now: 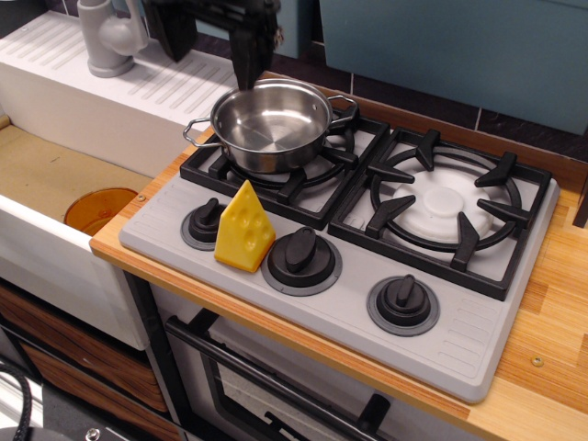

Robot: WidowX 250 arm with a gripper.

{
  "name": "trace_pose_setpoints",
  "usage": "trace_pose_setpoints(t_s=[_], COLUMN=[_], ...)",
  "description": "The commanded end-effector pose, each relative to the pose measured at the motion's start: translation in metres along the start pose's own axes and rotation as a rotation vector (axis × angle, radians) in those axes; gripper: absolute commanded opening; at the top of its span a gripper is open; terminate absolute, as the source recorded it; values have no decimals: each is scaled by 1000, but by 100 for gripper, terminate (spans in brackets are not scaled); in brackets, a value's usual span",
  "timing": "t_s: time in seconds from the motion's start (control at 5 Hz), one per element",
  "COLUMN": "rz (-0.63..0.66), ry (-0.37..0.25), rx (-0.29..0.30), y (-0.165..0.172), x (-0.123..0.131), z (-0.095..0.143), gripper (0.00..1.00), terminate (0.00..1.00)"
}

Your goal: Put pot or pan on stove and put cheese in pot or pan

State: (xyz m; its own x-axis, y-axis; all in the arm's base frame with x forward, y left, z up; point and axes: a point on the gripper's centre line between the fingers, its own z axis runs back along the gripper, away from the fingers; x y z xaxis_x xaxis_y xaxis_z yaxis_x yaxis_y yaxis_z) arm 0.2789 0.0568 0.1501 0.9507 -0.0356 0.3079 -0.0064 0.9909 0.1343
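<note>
Shiny round steel pot on black grate, holey yellow cheese wedge nearby.

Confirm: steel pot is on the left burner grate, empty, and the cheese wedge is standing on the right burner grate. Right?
Not quite. The steel pot is on the left burner grate and empty, but the cheese wedge stands on the stove's grey front panel, between the left knob and middle knob. The right burner grate is bare. The observation.image view shows it.

We note a shiny silver pot; yellow cheese dotted with shallow holes; grey stove with black grates, white discs, black knobs; pale wood tabletop; orange cup; black hand.
</note>
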Motion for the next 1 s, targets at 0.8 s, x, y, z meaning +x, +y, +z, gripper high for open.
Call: trace_pose_setpoints(t_s=[0.8], rz=[51], ry=[-156], rx=[-48], y=[-20], x=[-50], z=[-48], gripper=[100], terminate=[0])
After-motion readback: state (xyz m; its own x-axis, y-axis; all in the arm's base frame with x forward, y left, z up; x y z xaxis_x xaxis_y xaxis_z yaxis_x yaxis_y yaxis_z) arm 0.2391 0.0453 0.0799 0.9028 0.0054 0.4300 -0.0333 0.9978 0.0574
